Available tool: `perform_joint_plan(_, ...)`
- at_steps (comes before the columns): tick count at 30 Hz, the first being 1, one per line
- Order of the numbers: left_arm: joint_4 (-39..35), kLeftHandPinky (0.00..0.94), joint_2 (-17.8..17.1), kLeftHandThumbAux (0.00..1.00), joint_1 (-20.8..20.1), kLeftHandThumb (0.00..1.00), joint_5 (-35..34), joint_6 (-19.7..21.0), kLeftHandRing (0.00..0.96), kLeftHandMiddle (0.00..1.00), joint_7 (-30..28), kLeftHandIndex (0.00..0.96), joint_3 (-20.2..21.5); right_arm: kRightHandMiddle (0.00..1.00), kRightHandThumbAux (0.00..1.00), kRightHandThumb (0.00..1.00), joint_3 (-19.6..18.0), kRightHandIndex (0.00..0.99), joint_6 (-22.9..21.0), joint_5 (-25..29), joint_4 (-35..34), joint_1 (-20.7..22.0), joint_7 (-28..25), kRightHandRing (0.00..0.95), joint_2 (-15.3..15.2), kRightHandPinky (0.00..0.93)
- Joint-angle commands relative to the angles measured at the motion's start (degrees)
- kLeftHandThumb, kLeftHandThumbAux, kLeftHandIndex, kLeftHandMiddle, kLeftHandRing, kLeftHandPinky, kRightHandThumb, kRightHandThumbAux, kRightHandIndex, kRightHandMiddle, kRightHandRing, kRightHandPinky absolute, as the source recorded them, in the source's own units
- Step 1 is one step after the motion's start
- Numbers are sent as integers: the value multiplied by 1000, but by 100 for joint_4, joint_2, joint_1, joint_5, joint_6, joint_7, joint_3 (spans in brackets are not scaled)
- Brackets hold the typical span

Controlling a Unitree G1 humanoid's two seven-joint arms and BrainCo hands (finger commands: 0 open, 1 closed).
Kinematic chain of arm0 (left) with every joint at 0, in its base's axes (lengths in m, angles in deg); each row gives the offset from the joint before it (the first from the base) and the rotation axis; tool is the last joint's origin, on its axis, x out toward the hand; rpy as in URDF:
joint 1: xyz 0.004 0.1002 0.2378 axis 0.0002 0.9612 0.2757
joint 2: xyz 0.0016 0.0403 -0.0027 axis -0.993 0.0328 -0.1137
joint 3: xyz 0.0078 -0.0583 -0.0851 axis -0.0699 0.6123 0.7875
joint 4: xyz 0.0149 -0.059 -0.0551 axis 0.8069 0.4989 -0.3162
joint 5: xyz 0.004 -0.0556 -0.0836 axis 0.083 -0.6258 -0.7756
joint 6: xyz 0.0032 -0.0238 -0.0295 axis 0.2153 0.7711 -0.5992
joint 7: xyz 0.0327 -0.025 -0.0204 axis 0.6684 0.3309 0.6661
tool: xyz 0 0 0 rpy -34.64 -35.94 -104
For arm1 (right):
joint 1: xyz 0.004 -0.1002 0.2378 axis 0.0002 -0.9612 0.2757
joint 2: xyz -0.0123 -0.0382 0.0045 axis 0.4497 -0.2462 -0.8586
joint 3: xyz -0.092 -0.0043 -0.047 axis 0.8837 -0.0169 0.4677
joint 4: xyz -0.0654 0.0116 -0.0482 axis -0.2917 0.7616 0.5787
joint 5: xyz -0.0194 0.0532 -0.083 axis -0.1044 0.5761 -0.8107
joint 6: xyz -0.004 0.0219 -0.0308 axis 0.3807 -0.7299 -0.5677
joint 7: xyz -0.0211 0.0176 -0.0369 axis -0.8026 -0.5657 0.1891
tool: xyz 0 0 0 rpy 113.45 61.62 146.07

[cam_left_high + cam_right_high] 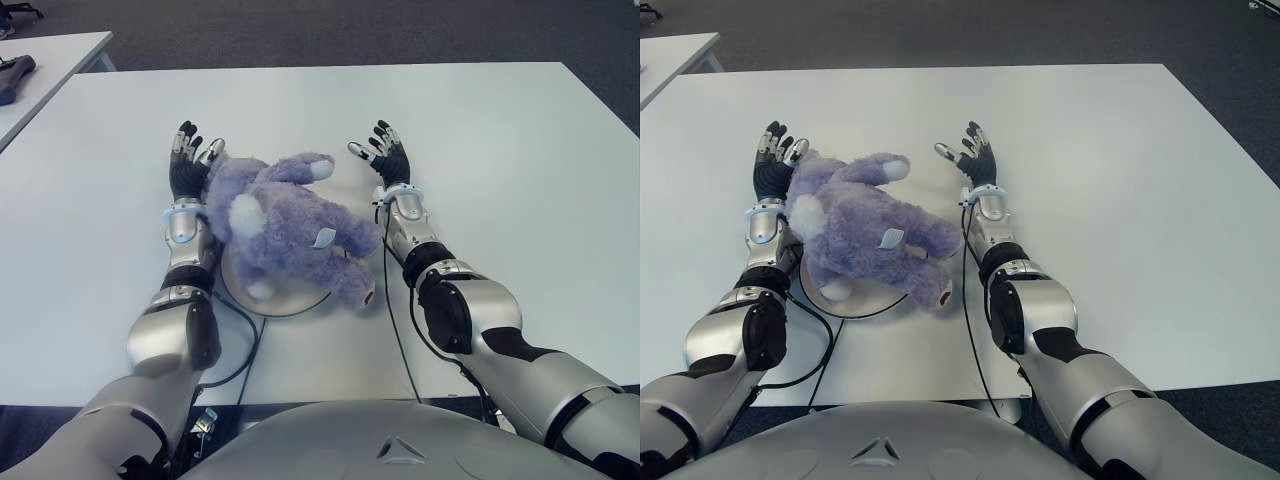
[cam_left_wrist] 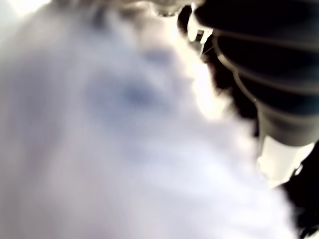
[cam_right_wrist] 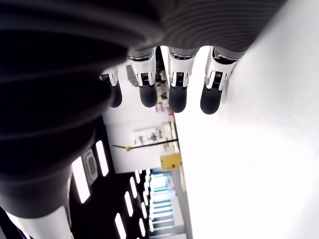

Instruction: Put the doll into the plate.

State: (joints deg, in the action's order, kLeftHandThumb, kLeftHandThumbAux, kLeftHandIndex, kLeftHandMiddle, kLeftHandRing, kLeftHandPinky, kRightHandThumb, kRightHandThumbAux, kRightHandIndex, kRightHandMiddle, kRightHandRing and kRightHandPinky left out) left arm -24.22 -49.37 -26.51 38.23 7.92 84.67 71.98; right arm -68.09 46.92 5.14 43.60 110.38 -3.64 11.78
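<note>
An office or lab: white tables (image 1: 500, 150) on dark carpet (image 1: 350, 30).

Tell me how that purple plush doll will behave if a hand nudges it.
The doll looks soft and floppy, so it would probably deform rather than slide cleanly. It overhangs the plate, so a nudge might drag a limb off. Likely light; unlikely to break.

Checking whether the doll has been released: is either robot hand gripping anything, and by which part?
Nothing is held. Both the left robot hand and right robot hand are open beside the doll, which lies on the plate.
</note>
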Motion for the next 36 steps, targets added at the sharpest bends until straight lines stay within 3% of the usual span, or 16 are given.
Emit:
perform_joint_plan(1,1023,108,465,654,1697,0,-16,171,72,76,295,32,-18,85,813,0,10,79,-675,-43,597,-1246,416,93,729,132)
perform_joint_plan(36,1016,109,452,646,1716,0,-47,154,81,82,435,31,-169,113,822,0,171,97,-438,-59,595,-1319,481,111,755,132)
